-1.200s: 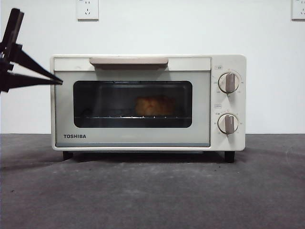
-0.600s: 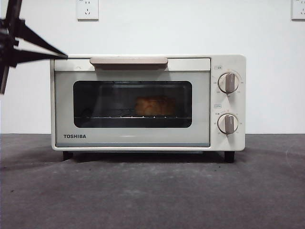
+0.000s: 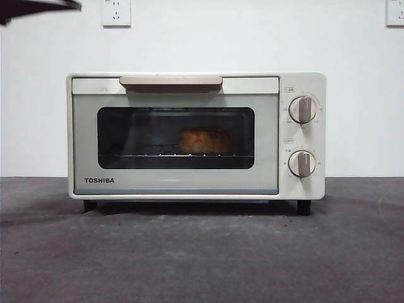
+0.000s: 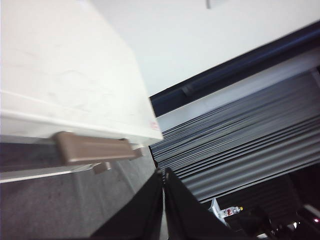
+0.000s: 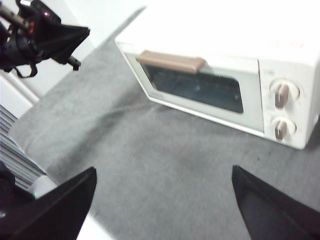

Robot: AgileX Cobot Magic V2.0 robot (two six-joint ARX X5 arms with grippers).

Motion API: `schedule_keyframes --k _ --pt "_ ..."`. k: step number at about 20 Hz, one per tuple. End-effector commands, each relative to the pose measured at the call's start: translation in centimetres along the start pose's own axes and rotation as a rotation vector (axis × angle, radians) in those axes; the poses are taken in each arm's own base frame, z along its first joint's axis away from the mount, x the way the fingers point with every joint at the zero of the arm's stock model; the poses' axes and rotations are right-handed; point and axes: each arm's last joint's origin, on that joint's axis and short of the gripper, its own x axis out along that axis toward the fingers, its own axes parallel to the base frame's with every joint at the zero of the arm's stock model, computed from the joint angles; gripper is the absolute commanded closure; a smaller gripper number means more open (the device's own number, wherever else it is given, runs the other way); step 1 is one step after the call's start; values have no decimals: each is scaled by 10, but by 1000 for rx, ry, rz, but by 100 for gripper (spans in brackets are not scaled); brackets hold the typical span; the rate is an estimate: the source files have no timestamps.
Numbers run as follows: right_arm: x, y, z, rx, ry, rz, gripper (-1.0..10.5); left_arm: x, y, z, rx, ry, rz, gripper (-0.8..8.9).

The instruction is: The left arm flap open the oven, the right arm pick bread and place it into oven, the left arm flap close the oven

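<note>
Task status: looks essentially complete from where I sit.
Oven [image 3: 196,136] sits on the worktop [image 3: 202,252] with its door shut flush, handle [image 3: 170,81] up at the top edge. Bread [image 3: 203,140] is inside on the wire rack [image 3: 170,154], visible through the dark window, right of centre. Left tool [image 4: 163,176] is well above the oven's upper left corner, off the handle, jaws together and holding nothing. Right tool [image 5: 162,187] hovers well clear over the worktop in front of the oven, jaws wide apart, empty. I judge all three steps done; only parking the arms is left.
</note>
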Motion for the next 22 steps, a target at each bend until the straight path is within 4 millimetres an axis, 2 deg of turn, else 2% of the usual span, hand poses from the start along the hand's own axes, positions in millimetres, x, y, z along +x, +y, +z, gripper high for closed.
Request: schedule_keyframes --k 1,7,11,17,22 --pt "-3 3 7 -34 -51 20 516 -5 -17 0 100 -2 -22 802" --pt "-3 5 12 -66 -104 37 516 -19 -48 -7 222 -16 27 802" --pt "-3 5 12 -89 -101 38 516 -33 -71 -16 343 -42 157 802" --pt "-3 5 10 -131 -85 38 516 -62 -104 -41 583 -42 428 802" --pt "-3 4 8 -178 -66 28 516 -81 -121 -67 733 -26 451 802"
